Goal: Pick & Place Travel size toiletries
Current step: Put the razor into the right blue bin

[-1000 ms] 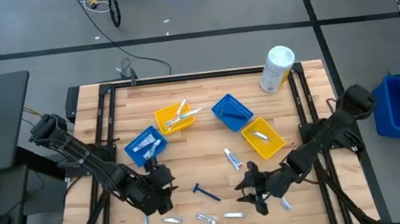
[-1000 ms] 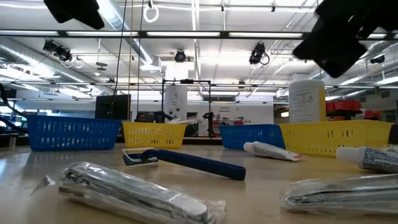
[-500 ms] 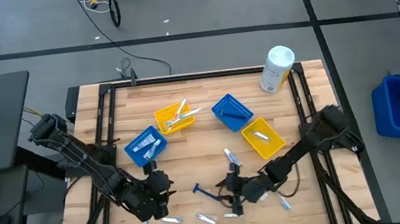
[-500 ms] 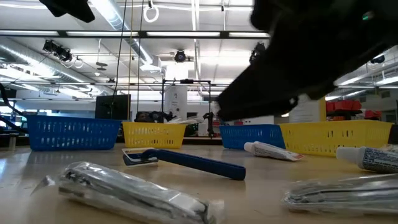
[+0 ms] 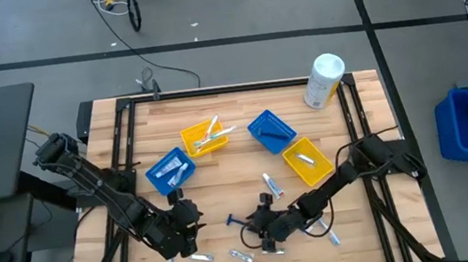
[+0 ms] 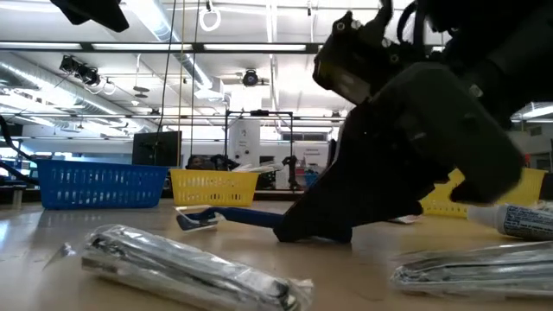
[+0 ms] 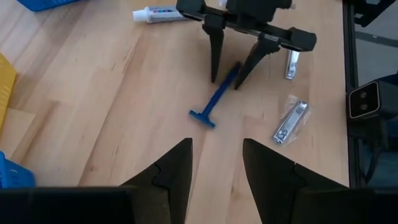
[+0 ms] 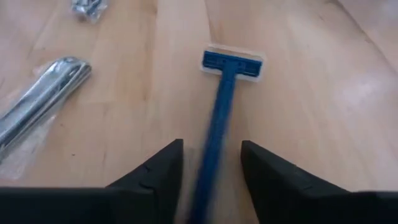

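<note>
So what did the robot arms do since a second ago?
The right gripper slid across the table from its own side toward the middle and came down over the blue razor. Its open fingers now straddle the razor's handle, not yet closed on it. The left gripper shifted only slightly near the front edge and holds nothing. The bins and wrapped packets stayed put.

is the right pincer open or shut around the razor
Open: the right pincer has its fingers spread either side of the blue razor handle, which lies flat on the table.
</note>
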You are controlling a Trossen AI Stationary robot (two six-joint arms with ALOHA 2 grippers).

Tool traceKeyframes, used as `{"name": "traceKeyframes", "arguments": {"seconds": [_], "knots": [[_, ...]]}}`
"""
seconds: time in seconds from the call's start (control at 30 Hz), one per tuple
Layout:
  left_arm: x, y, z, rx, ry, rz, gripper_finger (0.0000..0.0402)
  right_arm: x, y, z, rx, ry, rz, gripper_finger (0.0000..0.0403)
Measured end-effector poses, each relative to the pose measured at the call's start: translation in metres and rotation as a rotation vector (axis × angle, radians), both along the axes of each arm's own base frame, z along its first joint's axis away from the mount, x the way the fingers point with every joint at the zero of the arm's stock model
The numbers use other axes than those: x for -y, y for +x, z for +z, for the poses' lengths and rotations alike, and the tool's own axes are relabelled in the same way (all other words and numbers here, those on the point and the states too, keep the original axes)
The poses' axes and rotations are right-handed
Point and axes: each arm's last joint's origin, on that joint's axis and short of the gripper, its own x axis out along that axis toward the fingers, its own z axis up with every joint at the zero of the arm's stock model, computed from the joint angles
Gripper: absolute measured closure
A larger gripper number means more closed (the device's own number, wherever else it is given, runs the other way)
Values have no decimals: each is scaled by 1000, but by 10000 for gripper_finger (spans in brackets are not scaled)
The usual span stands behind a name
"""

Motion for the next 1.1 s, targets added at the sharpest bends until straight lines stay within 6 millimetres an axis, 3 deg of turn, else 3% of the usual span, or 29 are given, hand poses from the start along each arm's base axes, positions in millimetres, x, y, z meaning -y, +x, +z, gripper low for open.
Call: {"name": "traceKeyframes", "arguments": {"seconds": [0.3, 0.53, 0.77, 0.93, 1.1], "knots": [[0, 0, 0, 1, -16, 16, 252, 8, 2, 0, -37, -40, 24, 325], [0, 0, 0, 2, -16, 18, 252, 22, 6, 15, -57, -36, 75, 353], [0, 0, 0, 3, -17, 20, 252, 54, -1, 72, -63, -139, 6, 353], [0, 0, 0, 8, -11, 25, 252, 95, -25, 129, -88, -217, -143, 352], [-1, 0, 0, 21, 5, 35, 252, 141, -53, 167, -125, -265, -314, 352]]}}
